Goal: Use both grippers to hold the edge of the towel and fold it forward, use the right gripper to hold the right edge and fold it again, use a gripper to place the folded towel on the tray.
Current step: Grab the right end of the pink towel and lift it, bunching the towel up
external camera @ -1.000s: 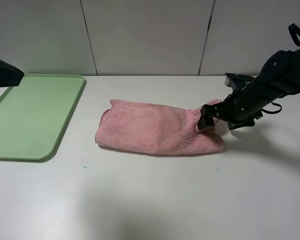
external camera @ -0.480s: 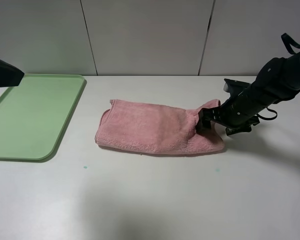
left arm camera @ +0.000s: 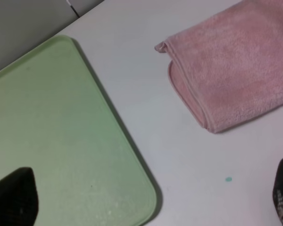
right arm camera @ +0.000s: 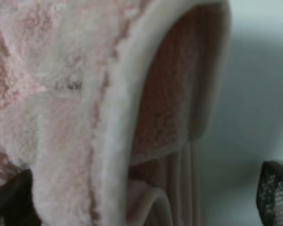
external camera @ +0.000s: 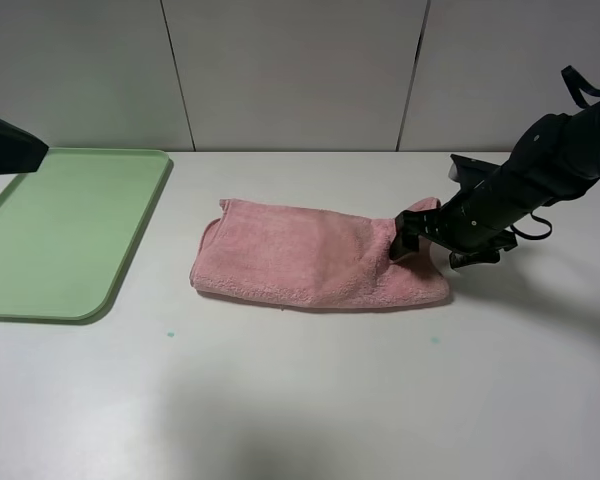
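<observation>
We find the towel [external camera: 315,258] near the middle of the counter [external camera: 310,400], lying as a long pink band already folded over once, its plush side up. Its left end shows two stacked layers with a rounded fold. The edge of the towel [external camera: 432,262] at the right end is rumpled and lifted a little off the counter. In the right wrist view we see that hem curling up in a pale arc, with the shaded underside of the cloth and several layers showing beneath it.

The right gripper [external camera: 408,240] sits low at this right end, its arm reaching in from the right side. Its jaws stand wide, and its two dark fingers [right arm camera: 9,202] sit far apart at either side of the wrist view with the raised hem between them. We do not see them pinching the cloth. Whether a fingertip touches the pile we cannot tell.

The tray [external camera: 70,230], light green, lies flat on the counter well to the left of the towel, with bare counter between them. The left gripper [left arm camera: 148,202] hangs above the tray's area, spread wide and holding nothing. One of its fingers shows over the green surface and the other over the counter.

A small teal speck [external camera: 169,333] marks the counter to the right of the tray's near corner.
</observation>
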